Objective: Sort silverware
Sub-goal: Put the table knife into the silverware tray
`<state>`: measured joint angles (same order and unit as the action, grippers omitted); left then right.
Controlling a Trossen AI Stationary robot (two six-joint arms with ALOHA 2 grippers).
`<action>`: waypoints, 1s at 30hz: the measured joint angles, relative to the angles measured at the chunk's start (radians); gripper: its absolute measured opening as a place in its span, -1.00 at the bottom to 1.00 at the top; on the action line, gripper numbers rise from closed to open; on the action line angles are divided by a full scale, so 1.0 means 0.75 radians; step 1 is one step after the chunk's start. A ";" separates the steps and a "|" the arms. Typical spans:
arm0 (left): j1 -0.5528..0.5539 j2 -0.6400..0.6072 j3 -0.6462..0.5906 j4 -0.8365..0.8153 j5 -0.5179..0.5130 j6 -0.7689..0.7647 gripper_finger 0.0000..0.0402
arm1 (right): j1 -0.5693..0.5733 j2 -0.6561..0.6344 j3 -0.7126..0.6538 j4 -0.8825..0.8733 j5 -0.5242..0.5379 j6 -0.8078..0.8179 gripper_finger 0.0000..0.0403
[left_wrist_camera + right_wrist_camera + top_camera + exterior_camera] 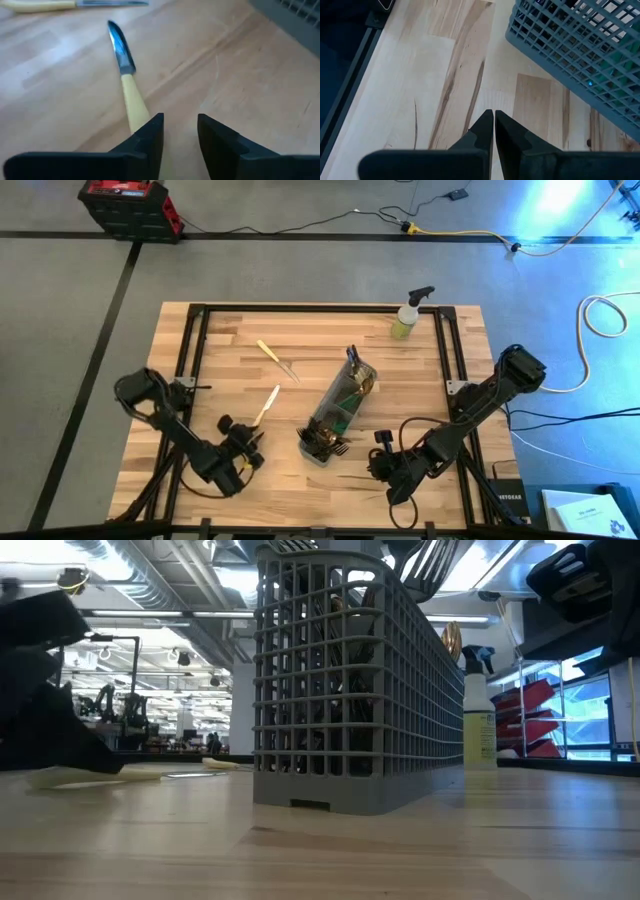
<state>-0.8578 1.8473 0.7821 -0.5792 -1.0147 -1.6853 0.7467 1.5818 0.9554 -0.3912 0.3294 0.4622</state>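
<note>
From above, the grey caddy [340, 412] stands upright near the middle of the table [300, 490], running from 1 o'clock down to 7 o'clock, with silverware [352, 390] packed inside and dark handles spilling from its 7 o'clock end. Two cream-handled knives lie loose on the wood: one [277, 360] at about 10 o'clock from the caddy, the other [266, 405] at about 9 o'clock, well apart from each other. A spray bottle [409, 316] stands at 1 o'clock near the far edge.

The left gripper [248, 448] sits at about 8 o'clock from the caddy, just off the nearer knife's handle end. Its wrist view shows the fingers [150, 135]: they stand a little apart with bare wood between them, and the cream handle [134, 102] runs up to the outer side of one finger, not into the gap. That view also catches the second knife [75, 4] farther off and a corner of the caddy [295, 12].

The right gripper [382, 463] waits at 5 o'clock from the caddy. Its wrist view shows the fingertips [482, 125] pressed together over bare wood, the caddy mesh [575, 55] just beyond.

The low view alone shows the caddy's [340, 690] height, cutlery dim behind the mesh, the bottle [478, 720] upright behind it, and a cream knife [110, 773] lying flat beside a dark arm.
</note>
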 joint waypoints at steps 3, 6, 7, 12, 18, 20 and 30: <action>-0.030 0.049 0.002 -0.020 -0.044 -0.102 -0.56 | -0.001 0.000 0.000 0.000 0.004 0.000 -1.00; -0.053 0.056 0.001 -0.023 -0.072 -0.099 -0.58 | -0.001 0.000 0.000 0.000 0.013 -0.001 -1.00; -0.052 0.056 0.001 -0.025 -0.066 -0.081 -0.58 | -0.001 0.000 0.000 0.000 0.013 -0.001 -1.00; -0.058 0.055 0.034 -0.079 -0.033 0.018 -0.58 | -0.001 0.000 0.000 0.001 0.014 -0.004 -1.00; -0.063 0.056 0.171 -0.459 -0.021 -0.097 -0.58 | -0.001 0.001 0.000 0.007 0.020 -0.005 -1.00; -0.068 0.056 0.195 -0.549 -0.043 -0.146 -0.58 | -0.001 0.001 0.000 0.011 0.024 -0.010 -1.00; -0.071 0.056 0.134 -0.418 0.004 -0.145 -0.45 | -0.001 0.001 0.000 0.011 0.024 -0.022 -1.00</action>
<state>-0.9108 1.8896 0.8825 -0.8928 -1.0118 -1.7937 0.7464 1.5822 0.9554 -0.3832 0.3477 0.4460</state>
